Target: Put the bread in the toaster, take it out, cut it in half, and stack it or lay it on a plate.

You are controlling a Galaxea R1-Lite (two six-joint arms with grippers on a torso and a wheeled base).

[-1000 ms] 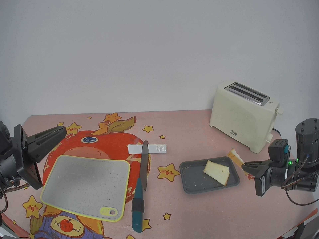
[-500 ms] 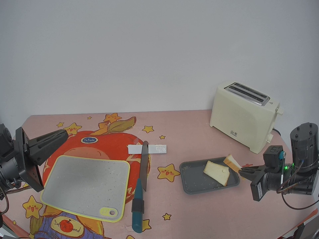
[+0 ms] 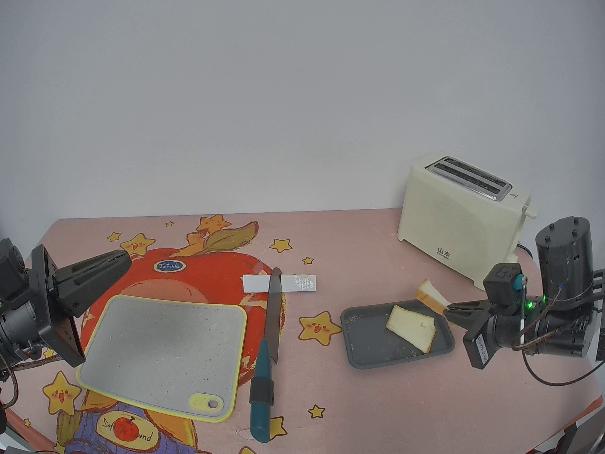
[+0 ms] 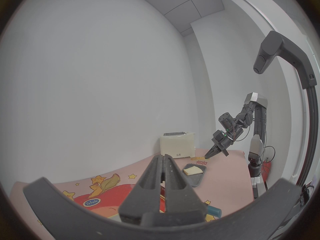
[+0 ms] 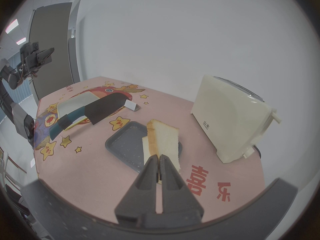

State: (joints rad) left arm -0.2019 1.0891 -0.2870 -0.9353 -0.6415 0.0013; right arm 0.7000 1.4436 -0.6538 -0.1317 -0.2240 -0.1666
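The table (image 3: 378, 247) wears a pink cloth with a big cartoon apple and stars. Its near edge is cut off in the head view. On its left part lies the grey cutting board (image 3: 164, 348) with a yellow-green rim, and the left arm is beside the board's left side. The cream toaster (image 3: 463, 222) stands at the far right. The inside of its two slots cannot be seen, and its side carries a small dark print. Red characters are printed on the cloth near it.

In front of the toaster sits the dark grey tray (image 3: 368, 345). The knife (image 3: 268, 342), with a teal handle, lies between board and tray. Its tip rests over a white strip (image 3: 296, 282) whose print is too small to read.

The right gripper (image 3: 449, 313) presses its fingers on the lower edge of a pale held slice (image 5: 163, 139) with brown crust, raised at the tray's far right corner. A second slice (image 3: 411, 326) lies flat in the tray. The left gripper (image 4: 163, 159) hangs above the board's far left corner, fingers closed together on nothing.
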